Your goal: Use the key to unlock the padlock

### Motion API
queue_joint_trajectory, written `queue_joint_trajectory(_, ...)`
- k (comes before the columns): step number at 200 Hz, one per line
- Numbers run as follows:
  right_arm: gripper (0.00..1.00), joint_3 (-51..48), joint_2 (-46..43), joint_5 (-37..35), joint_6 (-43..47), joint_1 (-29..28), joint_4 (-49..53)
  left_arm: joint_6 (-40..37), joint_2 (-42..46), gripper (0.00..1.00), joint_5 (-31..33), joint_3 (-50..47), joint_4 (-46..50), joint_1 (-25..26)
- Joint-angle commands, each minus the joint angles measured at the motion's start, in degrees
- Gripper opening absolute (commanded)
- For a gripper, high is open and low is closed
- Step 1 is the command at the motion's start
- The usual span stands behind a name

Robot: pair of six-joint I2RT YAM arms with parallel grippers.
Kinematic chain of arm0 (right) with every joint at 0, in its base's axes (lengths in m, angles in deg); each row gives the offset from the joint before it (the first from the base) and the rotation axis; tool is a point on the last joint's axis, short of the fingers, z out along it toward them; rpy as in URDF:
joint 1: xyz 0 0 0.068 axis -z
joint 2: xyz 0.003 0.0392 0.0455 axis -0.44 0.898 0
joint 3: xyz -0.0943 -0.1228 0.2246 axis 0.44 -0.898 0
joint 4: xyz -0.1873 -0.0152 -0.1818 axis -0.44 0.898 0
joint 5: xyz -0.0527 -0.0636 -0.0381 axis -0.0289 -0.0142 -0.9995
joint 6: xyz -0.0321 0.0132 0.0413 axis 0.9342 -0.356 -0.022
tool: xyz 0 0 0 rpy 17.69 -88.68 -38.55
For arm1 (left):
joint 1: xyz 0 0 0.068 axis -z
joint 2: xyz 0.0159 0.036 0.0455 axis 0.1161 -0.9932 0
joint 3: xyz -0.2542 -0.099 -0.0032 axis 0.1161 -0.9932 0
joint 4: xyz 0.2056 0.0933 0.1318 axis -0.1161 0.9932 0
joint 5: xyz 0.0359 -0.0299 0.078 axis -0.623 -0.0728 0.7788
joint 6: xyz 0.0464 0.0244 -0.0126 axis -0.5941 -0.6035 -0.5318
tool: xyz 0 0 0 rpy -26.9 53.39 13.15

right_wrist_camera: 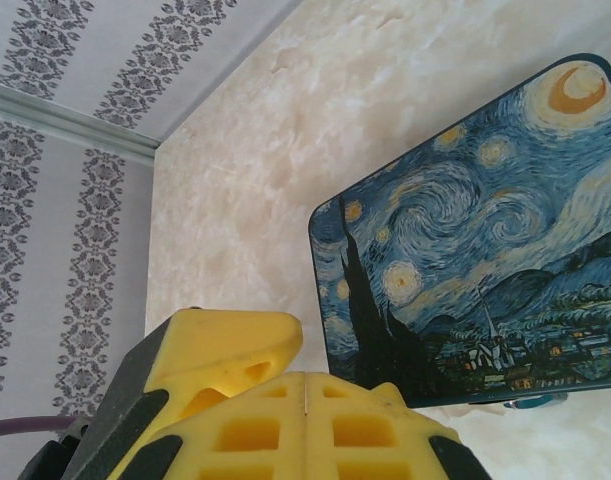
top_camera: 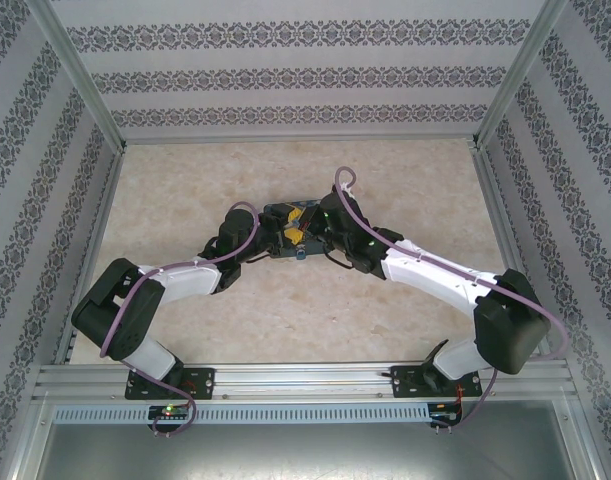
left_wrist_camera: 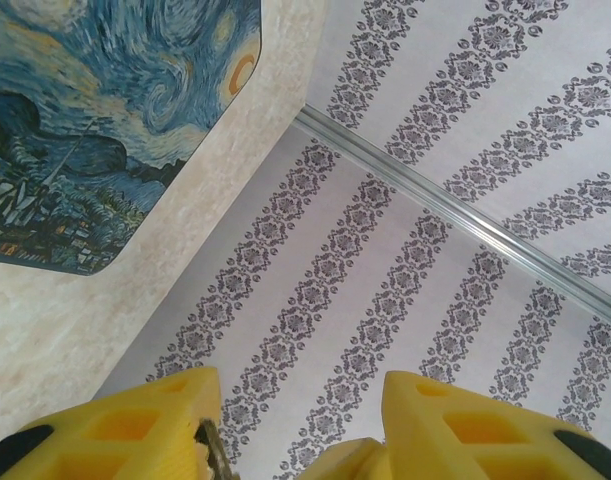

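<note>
We see the tiny thin dark-grey metal key [left_wrist_camera: 213, 452] lying lengthwise against one inner finger face of the nearer left gripper [left_wrist_camera: 300, 405], its jaws apart, while the right gripper [right_wrist_camera: 305, 392] is clenched tight.

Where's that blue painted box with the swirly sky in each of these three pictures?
Top view: the painted box is near the centre of the picture.
Left wrist: upper left corner.
Right wrist: right side.
Shared landmark: the marbled table under it.
</note>
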Motion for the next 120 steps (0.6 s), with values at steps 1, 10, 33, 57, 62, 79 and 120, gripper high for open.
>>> queue_joint_trajectory(1, 0.00, -1.12, -2.32, -2.13, -0.83, 0.45, -0.94, 0.18, 0.75, 0.46, 1.47, -0.69, -1.46, 0.73)
queue_joint_trajectory(10, 0.00, -1.20, -2.44, -2.29, -0.78, 0.53, -0.94, 0.01, 0.96, 0.46, 1.54, -0.74, -1.23, 0.75)
queue_joint_trajectory(33, 0.00, -1.24, -2.62, -2.29, -0.80, 0.58, -0.91, -0.46, 1.22, 0.45, 1.74, -0.90, -0.48, 0.75)
queue_joint_trajectory(57, 0.00, -1.39, -2.71, -2.33, -0.83, 0.66, -0.94, -0.77, 1.52, 0.42, 1.89, -1.21, 0.02, 0.73)
queue_joint_trajectory(62, 0.00, -1.41, -2.79, -2.38, -0.79, 0.64, -0.94, -0.81, 1.55, 0.42, 1.90, -1.17, 0.24, 0.76)
queue_joint_trajectory(79, 0.00, -1.52, -2.93, -2.43, -0.83, 0.68, -0.92, -1.09, 1.82, 0.40, 2.26, -1.44, 0.77, 0.73)
queue_joint_trajectory(120, 0.00, -1.78, -3.26, -2.72, -0.81, 0.74, -0.78, -1.44, 2.00, 0.34, 2.49, -1.69, 1.47, 0.73)
